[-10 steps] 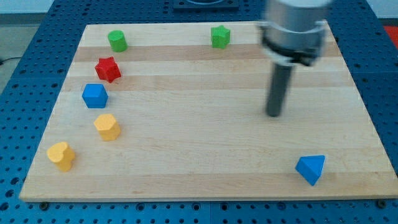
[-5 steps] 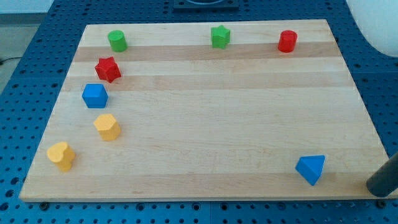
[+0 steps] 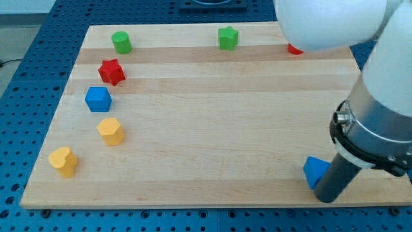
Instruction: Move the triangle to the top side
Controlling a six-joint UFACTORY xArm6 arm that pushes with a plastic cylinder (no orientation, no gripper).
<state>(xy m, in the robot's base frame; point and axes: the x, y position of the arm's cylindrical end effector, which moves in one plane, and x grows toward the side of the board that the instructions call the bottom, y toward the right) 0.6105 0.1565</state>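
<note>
Now, reading left to right, the yellow, blue and red blocks along the left edge stay out of this; the blue triangle point(image 3: 314, 171) sits near the bench's point(image 3: 212, 129) bottom right, touching my tip point(image 3: 326, 197) at its right. No end effector jaws exist to report. I'd swing below it, then push straight upward.

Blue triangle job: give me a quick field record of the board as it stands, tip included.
target: blue triangle, near the board's bottom right, partly hidden by the rod
my tip: at the triangle's lower right, against or almost against it
top edge: green cylinder, green star, red block mostly hidden by the arm
left side: red star, blue cube, yellow block, yellow heart
task state: triangle not yet at the top
</note>
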